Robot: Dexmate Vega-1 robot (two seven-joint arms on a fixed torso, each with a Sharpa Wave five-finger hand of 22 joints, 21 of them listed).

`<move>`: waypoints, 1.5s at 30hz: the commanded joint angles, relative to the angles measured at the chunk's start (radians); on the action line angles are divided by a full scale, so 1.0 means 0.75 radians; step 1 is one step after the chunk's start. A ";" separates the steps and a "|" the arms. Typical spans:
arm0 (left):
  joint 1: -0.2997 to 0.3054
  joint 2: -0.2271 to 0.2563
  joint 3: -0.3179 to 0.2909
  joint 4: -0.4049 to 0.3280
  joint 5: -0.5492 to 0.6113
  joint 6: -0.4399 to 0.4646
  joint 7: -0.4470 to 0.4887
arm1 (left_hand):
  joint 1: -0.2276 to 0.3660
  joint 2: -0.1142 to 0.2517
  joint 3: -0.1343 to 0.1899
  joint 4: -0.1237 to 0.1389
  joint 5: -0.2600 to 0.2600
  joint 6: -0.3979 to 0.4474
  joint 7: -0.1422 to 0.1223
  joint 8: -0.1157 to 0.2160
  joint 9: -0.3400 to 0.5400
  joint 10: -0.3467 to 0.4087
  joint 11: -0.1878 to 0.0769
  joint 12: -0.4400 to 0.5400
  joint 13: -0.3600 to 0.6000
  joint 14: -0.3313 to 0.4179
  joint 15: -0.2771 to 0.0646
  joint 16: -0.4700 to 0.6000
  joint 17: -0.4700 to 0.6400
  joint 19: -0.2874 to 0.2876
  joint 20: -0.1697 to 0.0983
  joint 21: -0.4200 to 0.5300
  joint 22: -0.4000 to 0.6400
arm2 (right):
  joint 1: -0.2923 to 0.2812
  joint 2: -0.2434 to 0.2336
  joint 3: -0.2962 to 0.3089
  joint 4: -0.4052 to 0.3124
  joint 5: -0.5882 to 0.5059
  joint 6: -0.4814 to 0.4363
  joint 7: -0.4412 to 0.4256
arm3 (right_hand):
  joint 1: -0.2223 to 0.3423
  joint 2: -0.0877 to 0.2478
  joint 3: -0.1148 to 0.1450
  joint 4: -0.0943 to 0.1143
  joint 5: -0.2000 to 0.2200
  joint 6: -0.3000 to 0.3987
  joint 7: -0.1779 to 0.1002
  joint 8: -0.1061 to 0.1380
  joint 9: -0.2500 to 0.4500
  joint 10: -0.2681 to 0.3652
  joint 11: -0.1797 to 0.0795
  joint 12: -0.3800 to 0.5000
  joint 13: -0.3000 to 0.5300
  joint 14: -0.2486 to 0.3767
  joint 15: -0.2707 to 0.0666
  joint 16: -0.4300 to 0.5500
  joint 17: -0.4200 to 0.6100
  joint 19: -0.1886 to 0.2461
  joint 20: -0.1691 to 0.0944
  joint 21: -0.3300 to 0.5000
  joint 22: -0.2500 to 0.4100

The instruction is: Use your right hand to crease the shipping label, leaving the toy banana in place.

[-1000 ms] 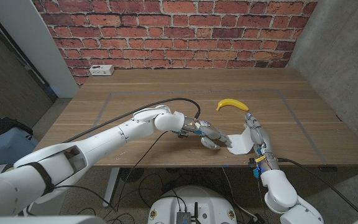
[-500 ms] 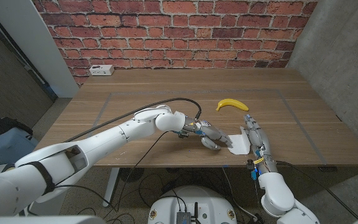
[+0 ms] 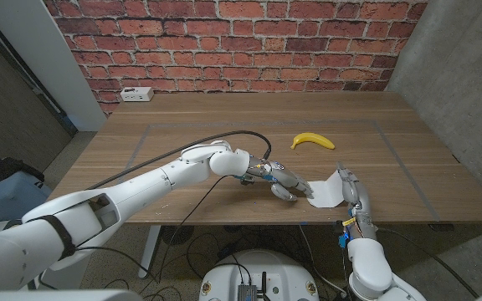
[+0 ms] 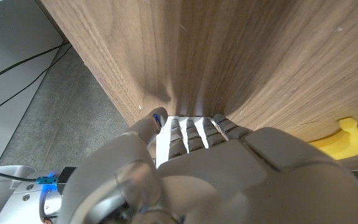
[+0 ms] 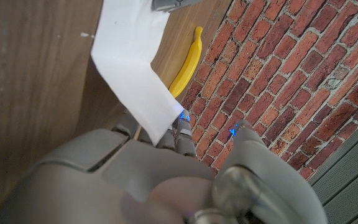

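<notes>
Presently, starting at the fingers of the right hand [image 3: 351, 186] — they lie against the lifted edge of the label [image 3: 328, 191]; in the right wrist view the white sheet rises over the fingertips [image 5: 180, 124], bent at a distinct fold line. Whether the thumb closes on the paper from the other side is not clear, so a true grip cannot be told from a push.

Left hand [image 3: 284, 182]: fingers pointed down onto the opposite edge of the label, pressing it to the table [image 3: 182, 125]. Its wrist view shows the fingers [image 4: 194, 130] extended on a strip of white paper; nothing is enclosed in them.

Label: a small white sheet near the front edge of the table, between the two hands; one end flat under the left fingers, the other bent upward against the right hand.

Banana [image 3: 312, 140]: yellow toy, lying farther back on the table, apart from both hands and from the paper.

Progress — judged partial. The sheet is bent and a distinct crease shows; the raised half seems yet to be laid over and pressed down. The banana appears undisturbed.

Writing: none legible on the label; both visible faces look blank white. A white power strip [image 3: 136, 94] sits at the far left edge by the brick wall [image 3: 241, 42], without readable marking.
</notes>
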 commanded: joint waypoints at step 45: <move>-0.016 -0.008 0.003 0.028 -0.005 -0.017 0.012 | 0.021 0.002 0.001 0.017 -0.005 -0.041 -0.010 -0.003 0.003 -0.012 0.003 0.003 0.004 -0.015 -0.054 0.004 0.005 0.012 -0.005 0.004 0.004 | 0.018 0.190 -0.002 0.105 -0.175 0.181 -0.173 | -0.036 -0.018 0.090 -0.072 0.004 0.528 0.140 0.256 0.198 0.656 0.053 0.366 0.163 0.929 0.013 0.232 0.297 0.709 0.028 0.189 0.032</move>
